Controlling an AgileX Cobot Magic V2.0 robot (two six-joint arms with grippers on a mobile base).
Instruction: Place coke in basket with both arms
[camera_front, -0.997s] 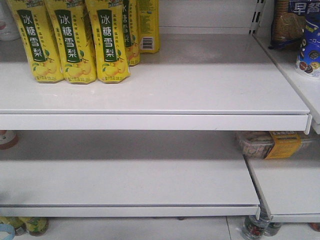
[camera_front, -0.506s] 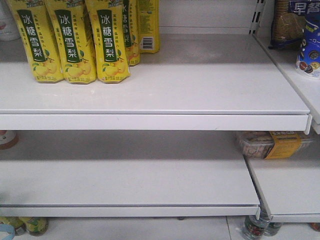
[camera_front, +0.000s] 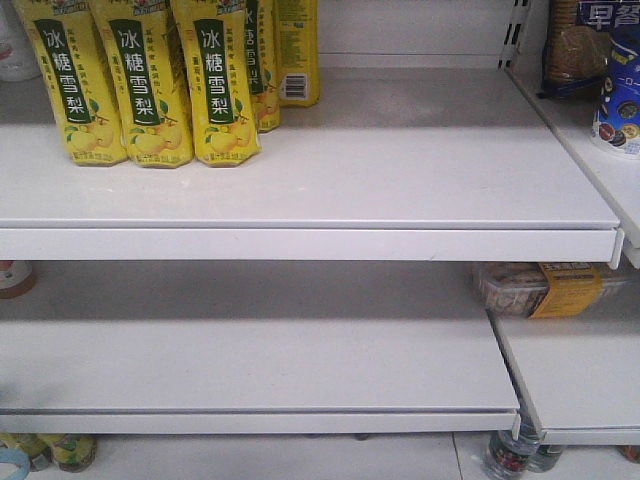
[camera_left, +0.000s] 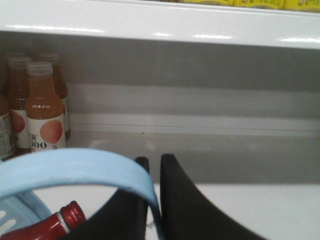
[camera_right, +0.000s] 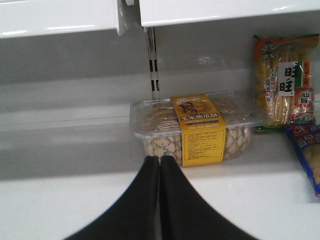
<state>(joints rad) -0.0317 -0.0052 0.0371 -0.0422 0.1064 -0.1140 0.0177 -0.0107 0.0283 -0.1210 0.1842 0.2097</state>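
Note:
In the left wrist view my left gripper (camera_left: 154, 160) is shut on the basket's pale blue handle (camera_left: 75, 167), which arches off to the left from between the fingers. Below the handle, the coke (camera_left: 70, 219) shows only its red cap and neck at the bottom left edge. It lies over the slotted basket (camera_left: 12, 215), whose inside is mostly cut off. My right gripper (camera_right: 159, 159) is shut with nothing between its fingers, low over a white shelf. The front view shows neither gripper, only a blue sliver of the basket (camera_front: 8, 458).
Orange juice bottles (camera_left: 44, 107) stand at the shelf's back left. A clear snack box (camera_right: 195, 125) with a yellow label sits just beyond the right gripper, with snack bags (camera_right: 285, 82) to its right. Yellow pear-drink bottles (camera_front: 140, 80) stand at the left of the upper shelf (camera_front: 400, 170).

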